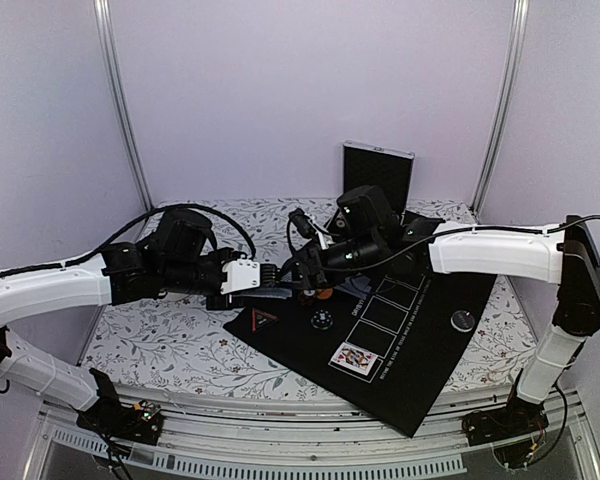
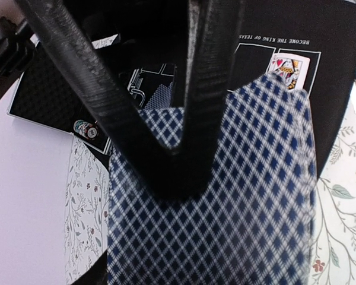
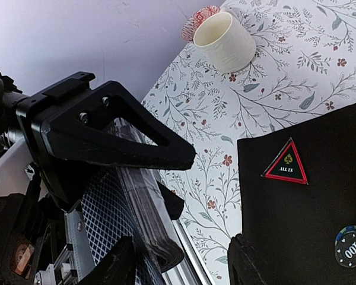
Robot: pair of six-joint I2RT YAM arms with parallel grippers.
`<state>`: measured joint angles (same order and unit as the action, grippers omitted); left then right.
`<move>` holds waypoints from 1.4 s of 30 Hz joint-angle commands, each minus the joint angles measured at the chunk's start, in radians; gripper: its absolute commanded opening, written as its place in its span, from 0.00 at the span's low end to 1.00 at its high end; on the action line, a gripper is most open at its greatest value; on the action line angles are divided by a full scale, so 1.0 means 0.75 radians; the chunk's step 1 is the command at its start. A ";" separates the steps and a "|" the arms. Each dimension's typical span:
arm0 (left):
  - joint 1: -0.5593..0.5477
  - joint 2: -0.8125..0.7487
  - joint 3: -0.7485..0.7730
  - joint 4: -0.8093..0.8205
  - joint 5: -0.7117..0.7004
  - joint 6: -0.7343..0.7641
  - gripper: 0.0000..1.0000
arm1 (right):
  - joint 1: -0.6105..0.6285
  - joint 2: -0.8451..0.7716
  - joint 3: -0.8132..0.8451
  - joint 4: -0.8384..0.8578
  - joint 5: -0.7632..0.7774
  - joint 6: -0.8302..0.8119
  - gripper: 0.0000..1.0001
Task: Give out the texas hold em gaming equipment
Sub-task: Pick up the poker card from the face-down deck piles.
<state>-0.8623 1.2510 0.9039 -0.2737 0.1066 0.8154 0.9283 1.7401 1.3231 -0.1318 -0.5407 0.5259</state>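
Observation:
My left gripper is shut on the deck of cards, which have blue-and-white diamond backs, and holds it above the left edge of the black mat. In the right wrist view the deck shows edge-on in the left gripper's black fingers. My right gripper is open, and its fingertips stand on either side of the deck's lower end. A face-up queen lies on the mat and also shows in the left wrist view. A striped chip, a black disc and an orange disc lie on the mat.
A red-edged "ALL IN" triangle and a "100" chip lie on the mat. A cream cup lies on the floral cloth with a red-white cup-like object behind it. A black box stands at the back. Chips sit by the mat's far edge.

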 commanded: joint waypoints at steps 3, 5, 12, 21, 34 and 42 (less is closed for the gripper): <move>-0.018 -0.024 -0.003 0.036 0.003 -0.001 0.49 | -0.006 -0.051 0.062 -0.120 0.062 -0.056 0.51; -0.020 -0.024 -0.003 0.036 0.004 -0.001 0.49 | -0.005 -0.054 0.076 -0.139 0.073 -0.063 0.48; -0.019 -0.026 -0.003 0.036 0.007 -0.001 0.49 | -0.003 -0.068 0.104 -0.200 0.091 -0.085 0.40; -0.021 -0.026 -0.002 0.037 0.005 -0.001 0.49 | -0.001 -0.070 0.146 -0.261 0.109 -0.099 0.25; -0.019 -0.026 -0.005 0.038 0.007 -0.001 0.49 | -0.001 -0.089 0.195 -0.374 0.158 -0.152 0.13; -0.020 -0.026 -0.003 0.036 0.007 -0.001 0.49 | -0.007 -0.128 0.211 -0.435 0.207 -0.189 0.04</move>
<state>-0.8623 1.2510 0.9035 -0.2737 0.0967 0.8150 0.9283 1.6878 1.4487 -0.4149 -0.4305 0.4107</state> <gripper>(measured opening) 0.490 0.059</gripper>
